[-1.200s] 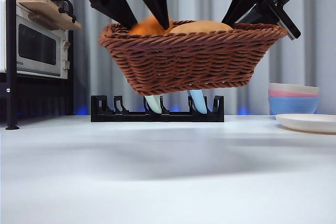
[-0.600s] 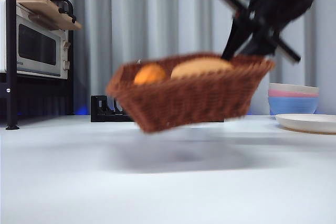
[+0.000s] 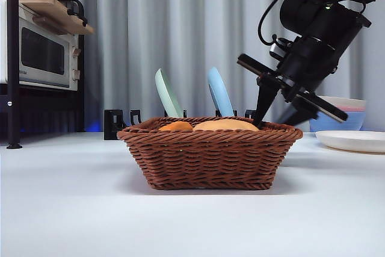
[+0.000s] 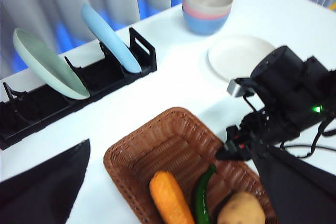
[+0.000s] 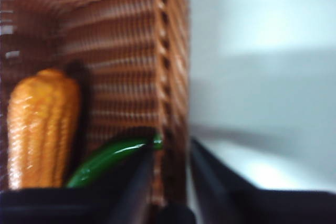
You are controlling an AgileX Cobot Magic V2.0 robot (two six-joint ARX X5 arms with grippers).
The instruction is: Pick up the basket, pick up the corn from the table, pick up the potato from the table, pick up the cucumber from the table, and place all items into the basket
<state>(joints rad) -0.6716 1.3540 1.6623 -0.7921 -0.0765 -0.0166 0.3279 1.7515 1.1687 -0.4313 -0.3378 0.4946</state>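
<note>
The reddish-brown woven wicker basket (image 3: 209, 154) sits on the white table (image 3: 72, 209), holding all 3 vegetables; the right gripper (image 5: 170, 182) is releasing its rim, the left gripper (image 4: 173, 219) hangs open above.

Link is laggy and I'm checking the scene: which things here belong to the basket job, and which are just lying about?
Job things:
basket, on the table
corn, cucumber and potato, all in it
right gripper, straddling the basket wall

Lying about:
rack with two plates
stacked bowls
white plate
microwave
</note>
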